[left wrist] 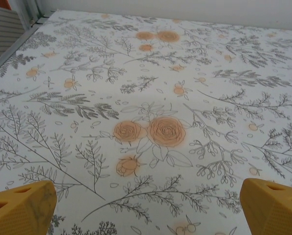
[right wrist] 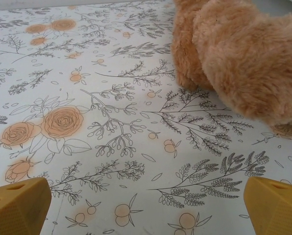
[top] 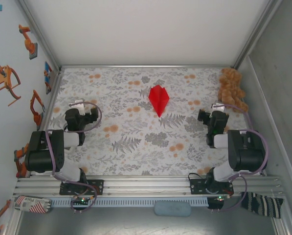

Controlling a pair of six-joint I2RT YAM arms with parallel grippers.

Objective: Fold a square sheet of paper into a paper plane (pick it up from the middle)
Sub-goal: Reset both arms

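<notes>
Though apart (untouched), paper plane [top: 158, 99] on table

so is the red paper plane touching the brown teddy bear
No, the red folded paper plane lies mid-table, apart from the brown plush teddy bear at far right.

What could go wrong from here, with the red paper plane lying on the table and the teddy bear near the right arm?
1. The open right gripper points at the teddy bear close ahead; moving forward could bump it.
2. The paper plane lies loose mid-table; a clumsy reach by the open left gripper might flatten its folds.
</notes>
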